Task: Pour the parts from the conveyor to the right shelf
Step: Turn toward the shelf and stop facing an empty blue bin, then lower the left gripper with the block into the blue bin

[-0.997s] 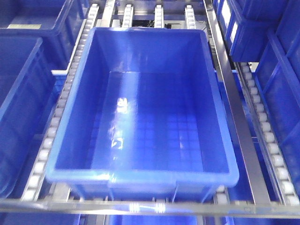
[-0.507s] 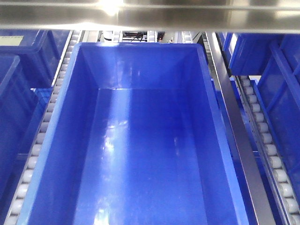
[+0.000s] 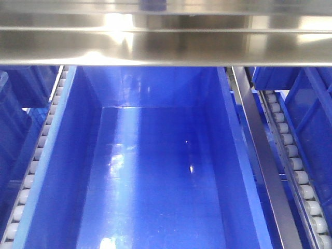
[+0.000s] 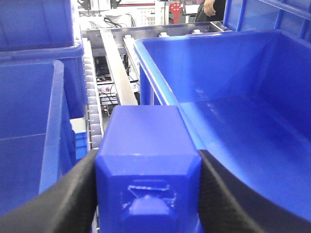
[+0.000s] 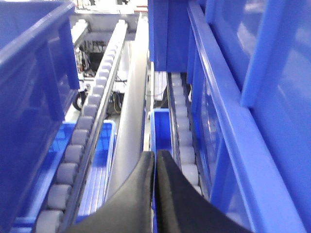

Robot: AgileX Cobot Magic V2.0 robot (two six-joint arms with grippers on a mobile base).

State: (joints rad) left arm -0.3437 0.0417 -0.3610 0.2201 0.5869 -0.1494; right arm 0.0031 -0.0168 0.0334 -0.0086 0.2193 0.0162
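The block (image 4: pixel 146 131) is being clamped by its flat sides in the left gripper (image 4: pixel 148 167), just left of the bin's (image 4: pixel 160 68) rim. It is being judged stiff, light, slippery. The right gripper (image 5: pixel 156 158) is being pressed together on nothing, right of the bin. No writing is being read.

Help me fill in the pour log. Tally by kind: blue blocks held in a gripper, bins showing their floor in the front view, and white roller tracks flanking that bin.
Blue block, held in the left gripper: 1
Open blue bin, nothing in it: 1
White roller tracks, one each side of the bin: 2
Total: 4
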